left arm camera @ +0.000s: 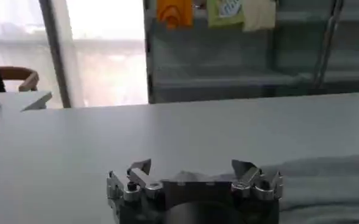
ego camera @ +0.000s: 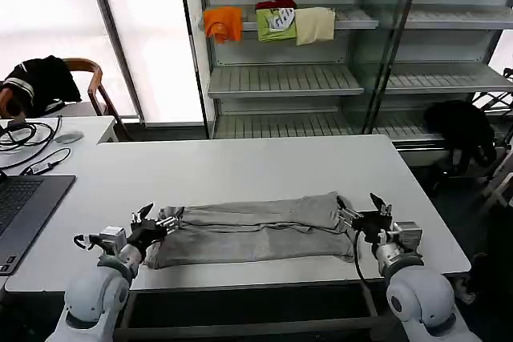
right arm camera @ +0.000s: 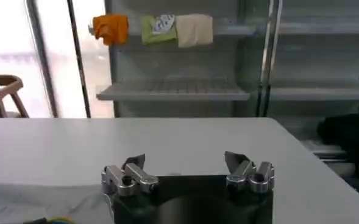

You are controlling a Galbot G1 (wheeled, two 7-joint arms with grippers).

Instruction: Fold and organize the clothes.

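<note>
**Two released claws at the ends of a folded grey T-shirt**

The left claw (ego camera: 148, 220) sits low over the near part of the white tabletop (ego camera: 240, 170), its two black fingers spread apart and gripping nothing. It is at the left end of the light grey T-shirt (ego camera: 252, 234), right at the cloth's edge. In the left wrist view the same claw (left arm camera: 191, 171) shows its fingers wide apart, with grey fabric lying just beside it.

The right claw (ego camera: 362, 212) is likewise released, fingers spread, at the shirt's right end. From its own wrist camera the claw (right arm camera: 185, 164) is empty.

The T-shirt lies flat, folded into a long band along the tabletop's near edge, between the two claws.

A dark laptop (ego camera: 24, 210) rests on the tabletop's left side. Behind, a metal shelf (ego camera: 280, 78) carries orange, green and cream folded garments (ego camera: 272, 23).
</note>
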